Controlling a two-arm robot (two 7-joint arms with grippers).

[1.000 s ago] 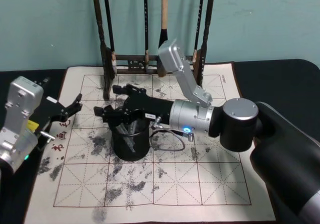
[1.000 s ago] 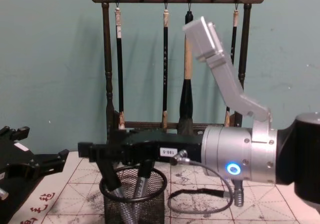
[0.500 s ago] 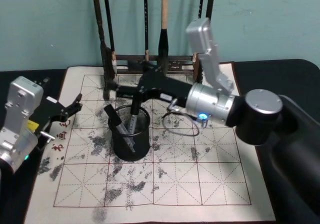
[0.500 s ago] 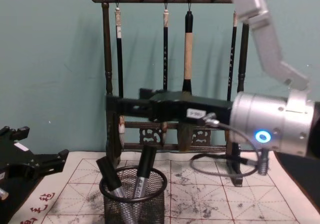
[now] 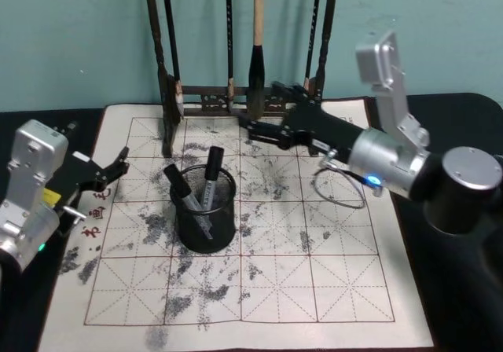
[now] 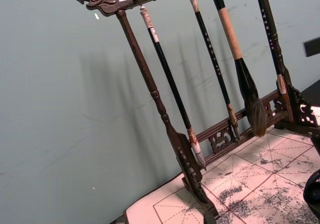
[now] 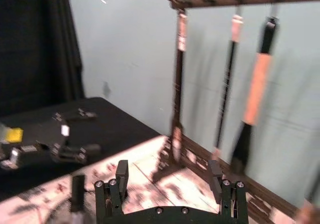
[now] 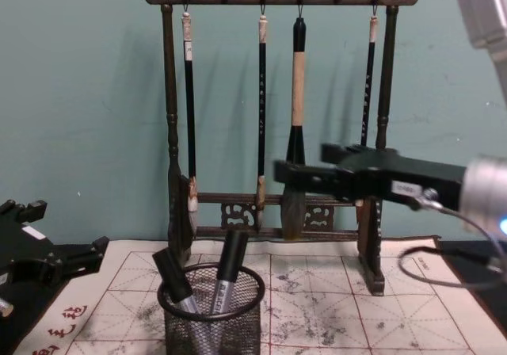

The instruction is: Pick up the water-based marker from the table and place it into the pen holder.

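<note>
The pen holder (image 5: 204, 225), a black mesh cup, stands on the felt mat left of centre and shows from the side in the chest view (image 8: 211, 321). Two black-capped grey markers lean inside it: one near upright (image 5: 211, 174) (image 8: 226, 269), one tilted to the left (image 5: 181, 188) (image 8: 173, 280). My right gripper (image 5: 259, 129) (image 8: 303, 167) hovers open and empty to the right of the holder and behind it, near the brush rack; the right wrist view shows its fingers (image 7: 120, 177) spread with nothing between them. My left gripper (image 5: 110, 171) (image 8: 73, 260) rests open at the mat's left edge.
A tall dark wooden brush rack (image 5: 236, 99) (image 8: 273, 117) (image 6: 170, 129) with several hanging brushes stands at the mat's back edge. The ink-stained gridded mat (image 5: 267, 281) covers the black table. A cable loop (image 5: 339, 188) hangs under my right wrist.
My right gripper has pulled away from over the pen holder, rising and moving right and back toward the rack. The markers stay in the holder. The left arm has not moved.
</note>
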